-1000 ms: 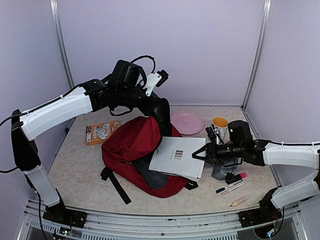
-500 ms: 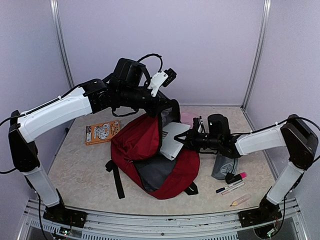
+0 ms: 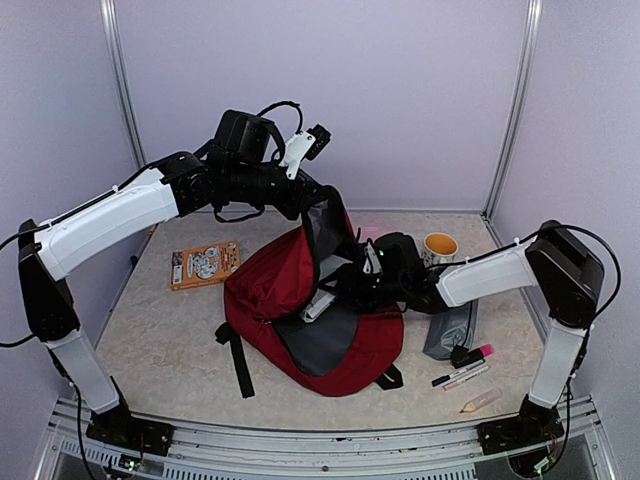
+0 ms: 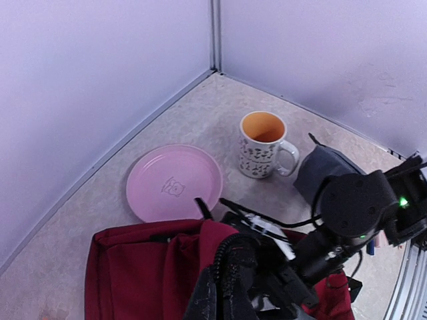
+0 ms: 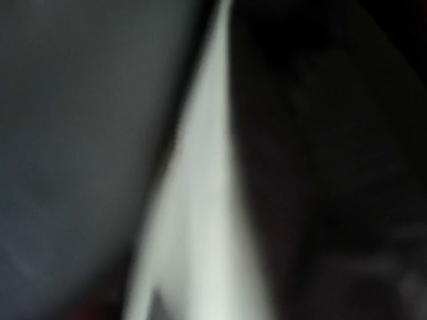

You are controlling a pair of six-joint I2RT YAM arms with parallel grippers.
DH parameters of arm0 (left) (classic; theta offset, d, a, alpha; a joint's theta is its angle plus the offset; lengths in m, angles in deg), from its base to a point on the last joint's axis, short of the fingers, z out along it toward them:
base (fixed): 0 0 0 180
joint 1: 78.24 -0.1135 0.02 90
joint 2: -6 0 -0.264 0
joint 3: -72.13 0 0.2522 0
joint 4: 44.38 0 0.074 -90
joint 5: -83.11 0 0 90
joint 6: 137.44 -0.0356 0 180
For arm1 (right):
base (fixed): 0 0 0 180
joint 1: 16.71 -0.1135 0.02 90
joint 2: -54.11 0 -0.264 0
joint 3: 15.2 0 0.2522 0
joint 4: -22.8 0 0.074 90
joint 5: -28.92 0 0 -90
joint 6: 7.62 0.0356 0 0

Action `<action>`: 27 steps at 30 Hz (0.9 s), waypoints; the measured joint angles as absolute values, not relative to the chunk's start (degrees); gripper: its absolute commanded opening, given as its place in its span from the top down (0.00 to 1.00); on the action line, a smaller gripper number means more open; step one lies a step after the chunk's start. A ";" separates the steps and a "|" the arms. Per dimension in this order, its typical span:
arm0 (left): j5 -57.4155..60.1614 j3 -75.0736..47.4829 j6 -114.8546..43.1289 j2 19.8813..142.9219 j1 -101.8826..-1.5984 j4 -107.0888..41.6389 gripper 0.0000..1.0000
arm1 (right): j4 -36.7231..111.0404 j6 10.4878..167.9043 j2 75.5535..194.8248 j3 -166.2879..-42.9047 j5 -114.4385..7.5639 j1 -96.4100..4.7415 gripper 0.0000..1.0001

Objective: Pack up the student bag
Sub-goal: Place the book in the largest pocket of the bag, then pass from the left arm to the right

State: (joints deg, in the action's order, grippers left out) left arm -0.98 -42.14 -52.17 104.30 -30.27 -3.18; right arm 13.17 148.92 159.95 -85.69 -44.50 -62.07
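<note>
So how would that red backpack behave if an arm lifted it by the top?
Probably floppy: the student bag is soft, slumped fabric, its mouth up only where the left gripper pinches it. Its loose black strap would likely dangle. The white booklet poking from it might slide.

The arms [image 3: 105,215] wear white shells, black joints and looping black cables [image 3: 285,108].

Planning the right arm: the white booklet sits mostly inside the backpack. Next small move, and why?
Probably draw the right gripper back out of the red backpack: the white booklet is mostly inside, and the left gripper holds the backpack open.
</note>
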 measured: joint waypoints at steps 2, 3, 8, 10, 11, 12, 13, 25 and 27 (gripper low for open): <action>-1.13 -41.09 -51.74 103.95 -32.05 -3.55 1.00 | 18.76 144.23 158.31 -85.10 -44.43 -62.33 0.03; -1.17 -40.47 -51.63 103.77 -32.64 -3.75 1.00 | 21.06 142.56 156.91 -84.34 -44.32 -62.49 0.00; -1.15 -37.81 -51.23 103.14 -33.20 -4.47 1.00 | 31.94 134.06 146.14 -80.64 -44.50 -63.67 0.01; -1.00 -37.09 -51.08 103.12 -33.20 -4.62 1.00 | 35.50 130.35 141.92 -80.84 -44.43 -63.75 0.02; -0.84 -36.69 -51.04 103.12 -33.20 -4.82 1.00 | 37.40 128.10 140.28 -81.36 -44.37 -63.82 0.02; -0.58 -36.10 -50.93 103.01 -33.20 -5.26 1.00 | 39.66 125.38 138.66 -82.46 -44.41 -63.84 0.01; -0.28 -35.49 -50.91 102.88 -33.20 -5.63 1.00 | 41.25 122.92 137.66 -83.64 -44.46 -63.84 0.01; 3.29 -32.52 -51.80 100.47 -33.23 -7.38 1.00 | 42.30 86.52 140.98 -102.41 -44.70 -57.37 0.02; 3.66 -32.39 -51.85 100.45 -33.29 -7.49 1.00 | 42.85 82.39 145.94 -107.20 -42.93 -56.15 0.03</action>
State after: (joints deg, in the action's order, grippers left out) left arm 3.66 -32.39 -51.85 100.45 -33.29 -7.49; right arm 42.85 82.39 145.94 -107.20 -42.93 -56.15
